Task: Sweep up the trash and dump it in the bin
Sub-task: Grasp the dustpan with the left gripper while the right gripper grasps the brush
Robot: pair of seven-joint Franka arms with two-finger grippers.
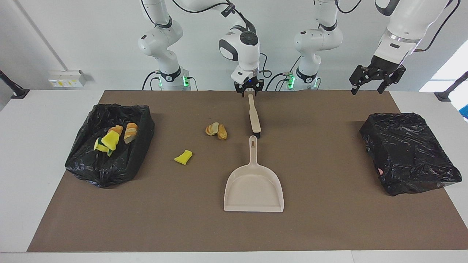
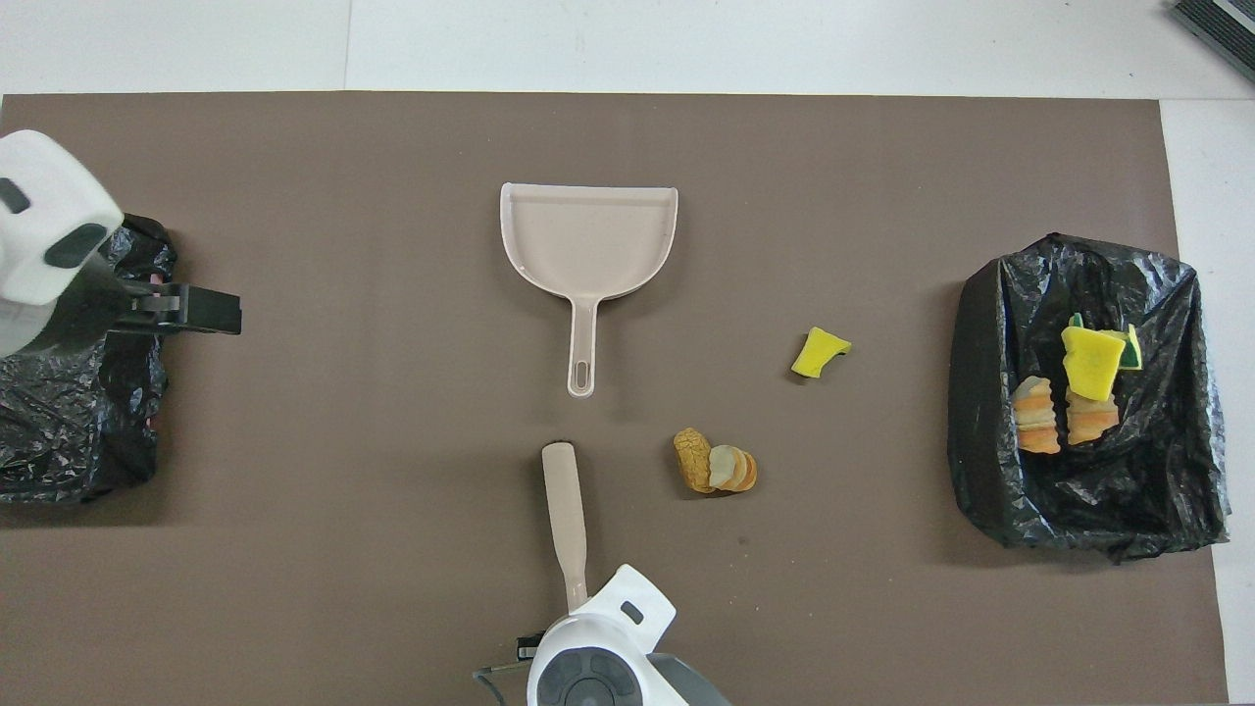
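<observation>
A beige brush [image 1: 254, 115] [image 2: 566, 515] lies on the brown mat, bristles toward the handle of the empty beige dustpan [image 1: 253, 186] [image 2: 588, 235]. My right gripper [image 1: 249, 92] is down at the brush's handle end, closing on it. Loose trash lies toward the right arm's end of the mat: a yellow sponge scrap [image 1: 183, 157] [image 2: 820, 353] and tan bread pieces [image 1: 216, 130] [image 2: 714, 471]. The bin [image 1: 109, 175] [image 2: 980, 392], lined with a black bag, holds several more scraps. My left gripper [image 1: 366, 88] hangs open and empty in the air at the left arm's end.
A second black bag-covered box [image 1: 409, 153] [image 2: 69, 431] sits at the left arm's end of the mat, partly under the left arm in the overhead view. White table borders the mat [image 1: 329, 226].
</observation>
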